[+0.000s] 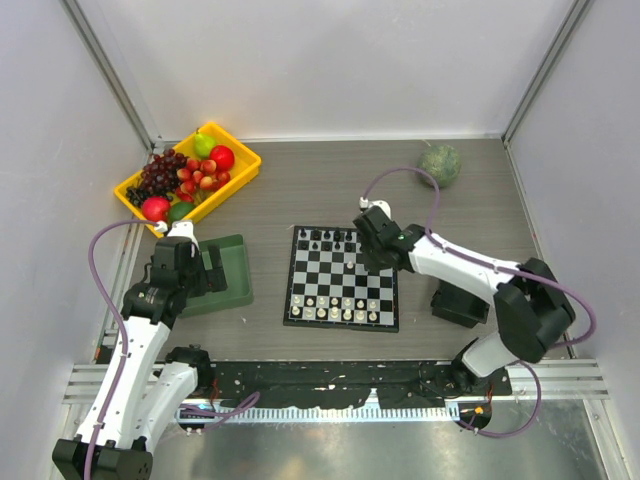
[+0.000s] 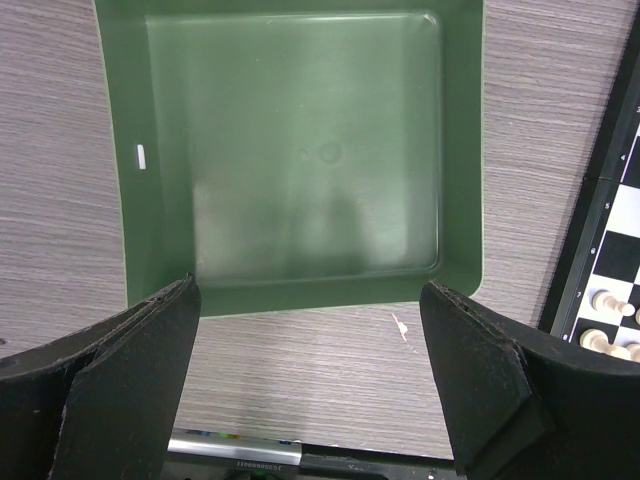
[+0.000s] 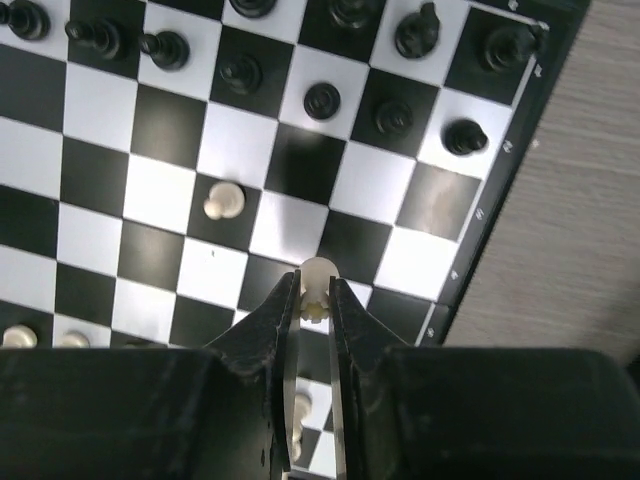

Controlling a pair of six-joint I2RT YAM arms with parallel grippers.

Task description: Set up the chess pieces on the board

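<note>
The chessboard (image 1: pixel 343 279) lies at the table's middle. Black pieces (image 1: pixel 330 238) stand along its far rows and cream-white pieces (image 1: pixel 340 309) along its near rows. My right gripper (image 3: pixel 315 300) is shut on a cream-white piece (image 3: pixel 317 279) and holds it over the board's right side; in the top view this gripper (image 1: pixel 372 255) hovers over the board's far right part. Another cream-white piece (image 3: pixel 223 201) stands alone mid-board, with black pieces (image 3: pixel 322 99) beyond it. My left gripper (image 2: pixel 310 370) is open and empty over the green tray (image 2: pixel 290 150).
A yellow bin of fruit (image 1: pixel 188 172) sits at the far left. A green round object (image 1: pixel 440 163) lies at the far right. The green tray (image 1: pixel 222 275) is left of the board. The board's edge with white pieces (image 2: pixel 610 310) shows in the left wrist view.
</note>
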